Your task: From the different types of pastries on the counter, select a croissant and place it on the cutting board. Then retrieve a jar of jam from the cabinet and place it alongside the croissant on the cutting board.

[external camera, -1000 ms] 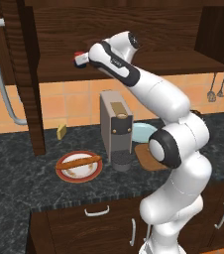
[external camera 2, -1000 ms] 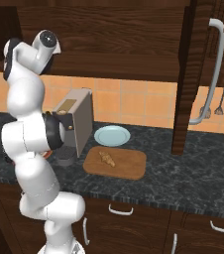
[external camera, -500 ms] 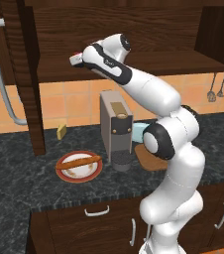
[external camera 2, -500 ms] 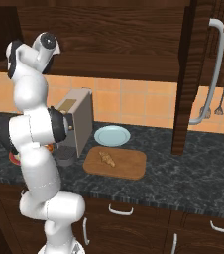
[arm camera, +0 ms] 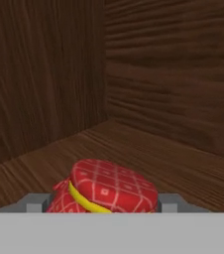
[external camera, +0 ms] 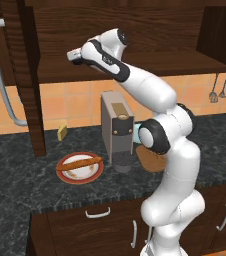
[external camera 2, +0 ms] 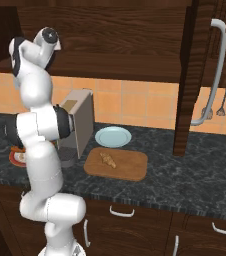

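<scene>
My gripper is reached up into the dark wood cabinet, just above its shelf. In the hand view the jar of jam, with a red checked lid and a yellow band, sits on the shelf between my fingertips. They press against both its sides, so the gripper is shut on it. The small golden croissant lies on the brown cutting board on the dark speckled counter.
A long baguette rests on a red-rimmed plate. A coffee machine stands beside the board, with a pale blue plate behind it and a yellow block by the wall. Open cabinet doors hang on both sides.
The arm has stretched further left along the cabinet shelf, and the fingers have closed in from wide open onto the jar.
</scene>
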